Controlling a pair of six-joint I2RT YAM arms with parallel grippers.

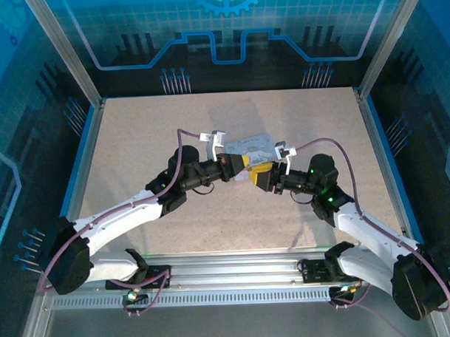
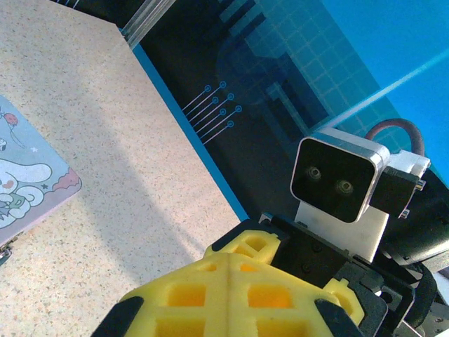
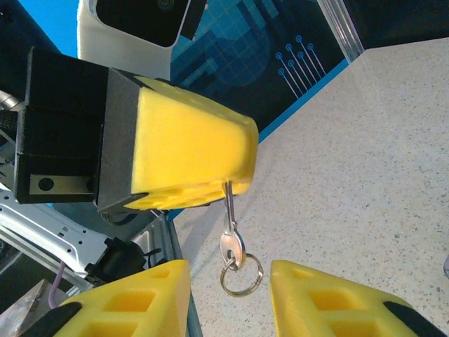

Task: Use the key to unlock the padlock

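The key [image 3: 231, 242] is off the worktop [image 1: 175, 214], pinched by its blade end in the left claw [image 3: 210, 186], whose yellow pads are pressed fully together on it. It hangs bow-down just on the arm-base side of the cartoon-printed tin [image 1: 248, 145]. The right claw [image 3: 230, 281] sits beneath it with its jaws partly apart, one on either side of the key ring [image 3: 240, 275], gripping nothing. I judge this an early stage, a hand-over or regrip of the key. Inserting it in the padlock and turning it are both left to do. Where the padlock lies relative to the tin I cannot tell. The key is small, flat, pale metal, with a round bow and a thin split ring.
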